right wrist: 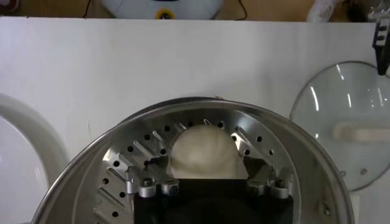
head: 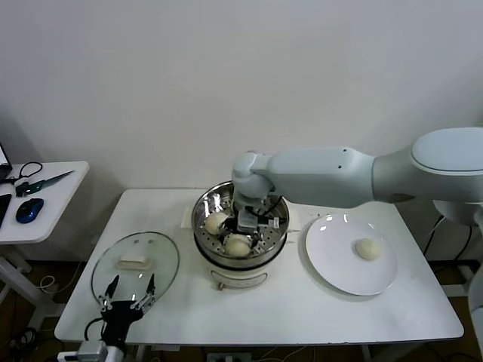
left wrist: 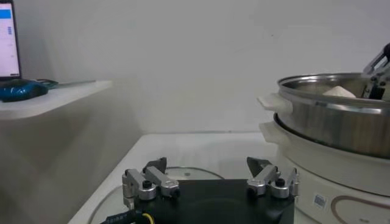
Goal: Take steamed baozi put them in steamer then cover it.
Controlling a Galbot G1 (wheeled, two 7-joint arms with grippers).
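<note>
The steel steamer [head: 240, 253] stands at the table's centre with two baozi inside, one [head: 216, 222] at the left and one [head: 237, 246] at the front. My right gripper [head: 253, 222] reaches down into the pot. In the right wrist view it [right wrist: 204, 171] is open, its fingers [right wrist: 146, 175] standing on either side of a baozi [right wrist: 204, 152] that rests on the perforated tray. Another baozi [head: 367, 249] lies on the white plate [head: 332, 264]. The glass cover [head: 136, 264] lies flat left of the steamer. My left gripper [head: 130, 292] hangs open over its near rim.
A side table [head: 53, 200] at the far left carries a blue mouse [head: 29, 210] and scissors. The wall stands close behind the steamer. In the left wrist view the steamer [left wrist: 335, 128] rises just beside my left gripper [left wrist: 210, 170].
</note>
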